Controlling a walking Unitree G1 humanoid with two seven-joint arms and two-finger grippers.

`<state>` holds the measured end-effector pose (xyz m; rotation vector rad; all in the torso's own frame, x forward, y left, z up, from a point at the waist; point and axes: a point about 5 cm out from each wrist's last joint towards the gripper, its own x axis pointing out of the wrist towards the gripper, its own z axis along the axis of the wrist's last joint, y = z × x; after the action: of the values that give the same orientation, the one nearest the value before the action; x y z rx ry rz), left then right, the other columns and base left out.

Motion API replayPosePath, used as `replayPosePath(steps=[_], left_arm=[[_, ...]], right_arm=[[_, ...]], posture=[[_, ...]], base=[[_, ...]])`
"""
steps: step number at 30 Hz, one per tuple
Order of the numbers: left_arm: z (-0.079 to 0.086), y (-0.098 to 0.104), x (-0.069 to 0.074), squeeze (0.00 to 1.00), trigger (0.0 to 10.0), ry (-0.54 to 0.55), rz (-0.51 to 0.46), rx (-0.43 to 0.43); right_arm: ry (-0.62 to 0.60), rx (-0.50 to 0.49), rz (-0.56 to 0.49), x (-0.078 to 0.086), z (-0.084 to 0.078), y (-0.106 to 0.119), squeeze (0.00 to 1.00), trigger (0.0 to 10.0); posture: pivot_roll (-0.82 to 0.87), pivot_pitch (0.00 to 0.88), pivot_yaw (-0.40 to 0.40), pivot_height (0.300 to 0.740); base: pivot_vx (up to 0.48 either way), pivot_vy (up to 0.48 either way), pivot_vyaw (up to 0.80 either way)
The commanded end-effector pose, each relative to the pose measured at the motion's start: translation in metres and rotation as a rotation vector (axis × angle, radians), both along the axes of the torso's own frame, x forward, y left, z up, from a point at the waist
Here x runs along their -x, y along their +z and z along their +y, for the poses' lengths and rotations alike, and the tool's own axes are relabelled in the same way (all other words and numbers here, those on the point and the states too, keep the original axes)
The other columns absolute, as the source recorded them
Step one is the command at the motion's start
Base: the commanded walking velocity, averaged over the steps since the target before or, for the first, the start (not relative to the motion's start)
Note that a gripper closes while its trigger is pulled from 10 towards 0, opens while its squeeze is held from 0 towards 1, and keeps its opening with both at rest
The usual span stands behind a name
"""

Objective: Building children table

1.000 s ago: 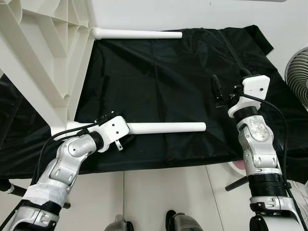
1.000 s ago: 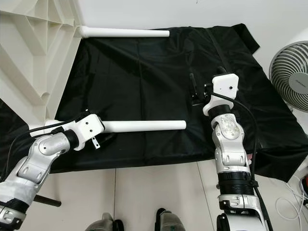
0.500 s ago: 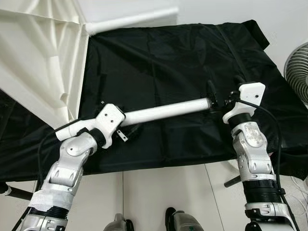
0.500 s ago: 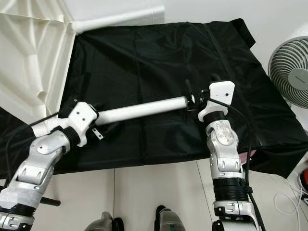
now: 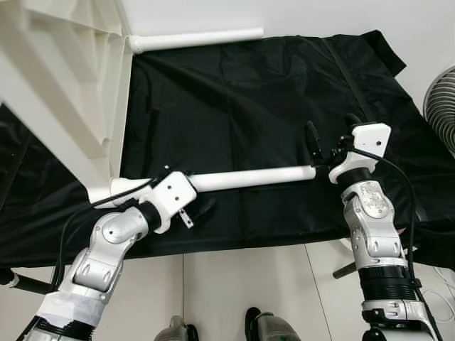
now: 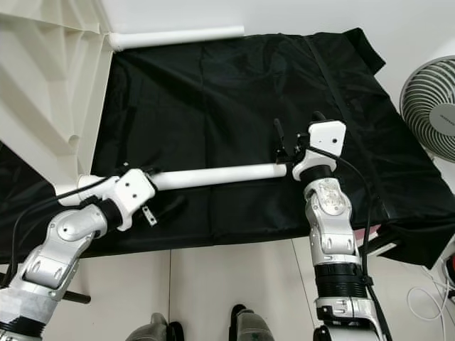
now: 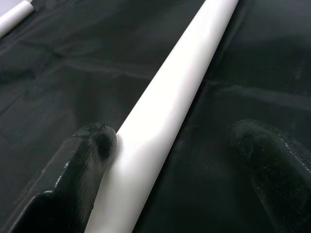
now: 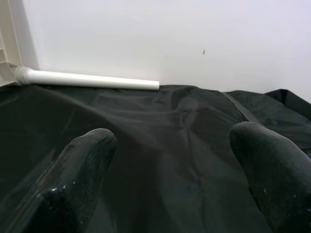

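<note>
A white plastic children table top is standing tilted at the robot's left, with its ribbed underside showing, over a black cloth that is covering a table. One white table leg is sticking out from the far corner of the top and is lying along the far edge of the cloth, beside the white wall.

A second white leg is reaching from the near corner of the top toward the right. The left claw is sitting around this leg near its fixed end. In the left wrist view its fingers are spread, one finger touching the side of the leg and the other standing apart from it, so the claw is released and not clenching.

The right claw is hovering just beside the free end of this leg, its fingers also spread wide with only cloth between them. A fan is standing at the right edge.
</note>
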<state>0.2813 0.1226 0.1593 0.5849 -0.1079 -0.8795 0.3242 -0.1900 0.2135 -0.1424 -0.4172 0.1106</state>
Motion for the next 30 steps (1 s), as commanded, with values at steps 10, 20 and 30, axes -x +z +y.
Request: replayPosePath(steps=[10, 20, 30], left_arm=[[0.029, 0.006, 0.001, 0.00, 10.0, 0.056, 0.037, 0.016], [0.048, 0.020, 0.020, 0.00, 10.0, 0.284, 0.106, 0.446], [0.044, 0.009, 0.044, 0.00, 10.0, 0.383, 0.211, 0.678]], right_arm=[[-0.022, 0.104, -0.025, 0.003, -0.002, 0.002, 0.00, 10.0], [-0.137, 0.197, -0.186, 0.019, 0.016, 0.015, 0.00, 10.0], [-0.182, 0.356, -0.458, 0.037, 0.035, 0.038, 0.00, 10.0]], posture=[[-0.03, 0.186, 0.087, 0.740], [0.01, 0.187, 0.059, 0.740], [0.04, 0.172, 0.040, 0.740]], base=[[0.000, 0.000, 0.00], [0.000, 0.000, 0.00], [0.000, 0.000, 0.00]])
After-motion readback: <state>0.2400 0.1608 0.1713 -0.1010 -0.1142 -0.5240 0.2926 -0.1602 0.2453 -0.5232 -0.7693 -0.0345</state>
